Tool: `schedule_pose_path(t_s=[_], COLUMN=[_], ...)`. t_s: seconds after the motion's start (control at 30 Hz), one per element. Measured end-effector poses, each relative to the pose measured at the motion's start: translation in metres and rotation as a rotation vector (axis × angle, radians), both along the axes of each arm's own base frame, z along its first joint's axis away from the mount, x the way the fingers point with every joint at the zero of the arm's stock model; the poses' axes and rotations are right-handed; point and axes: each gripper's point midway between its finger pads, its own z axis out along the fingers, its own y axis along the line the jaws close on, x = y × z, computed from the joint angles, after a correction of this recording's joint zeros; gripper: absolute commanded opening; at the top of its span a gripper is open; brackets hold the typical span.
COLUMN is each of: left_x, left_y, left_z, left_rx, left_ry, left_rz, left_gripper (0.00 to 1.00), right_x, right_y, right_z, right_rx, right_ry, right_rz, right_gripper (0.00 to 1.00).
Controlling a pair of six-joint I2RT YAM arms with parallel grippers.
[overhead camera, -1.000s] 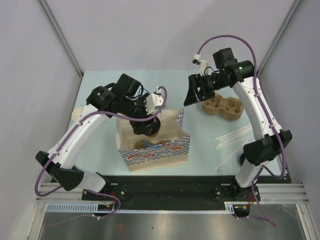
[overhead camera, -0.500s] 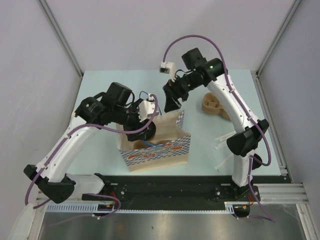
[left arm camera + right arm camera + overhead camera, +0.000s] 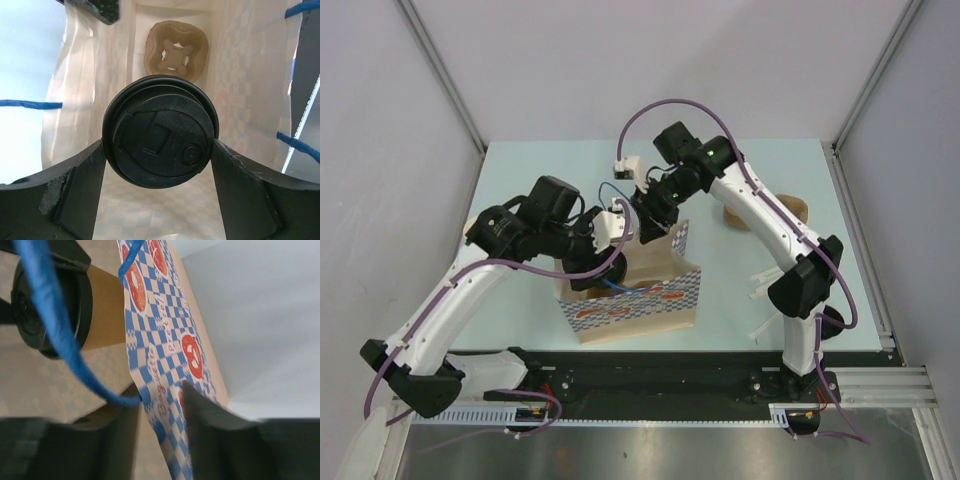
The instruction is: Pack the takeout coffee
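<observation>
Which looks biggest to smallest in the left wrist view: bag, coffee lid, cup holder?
1. bag, fills the frame.
2. coffee lid.
3. cup holder on the bag floor; it lies farther from the camera, so its true size against the lid is unsure.

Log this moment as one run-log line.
left jaws: holding takeout coffee inside paper bag | right jaws: straddling bag wall | cup carrier: on bag floor

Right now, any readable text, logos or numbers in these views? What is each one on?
"Goguette": red script on the checkered wall of the paper bag, right wrist view; the first letter is uncertain.
"Pretzel": fainter, on the same wall; a likely reading, not a sure one.
Embossed mark on top of the takeout coffee: too small to read.
Bag print in the top view: too small to read.
</observation>
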Motion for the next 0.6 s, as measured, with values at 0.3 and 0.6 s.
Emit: schedule_pose_path(t_s=[0.3,0.6], left_x=[-0.011,-0.022], left_y=[-0.002,-0.005], left_z=[-0.006,-0.023], left_rx=[-0.009,0.012], left_ry=[-0.031,-0.082], left_rz=[-0.012,-0.056], left_gripper=[0.25,0.24], right_x=[0.016,0.004], right_y=[0.006,-0.002], right_z=[-0.003,0.054], right_rx=[-0.013,0.095], right_ry=[-0.077,-0.252], right_rz=[-0.07,-0.113], right_gripper=[0.0,0.0])
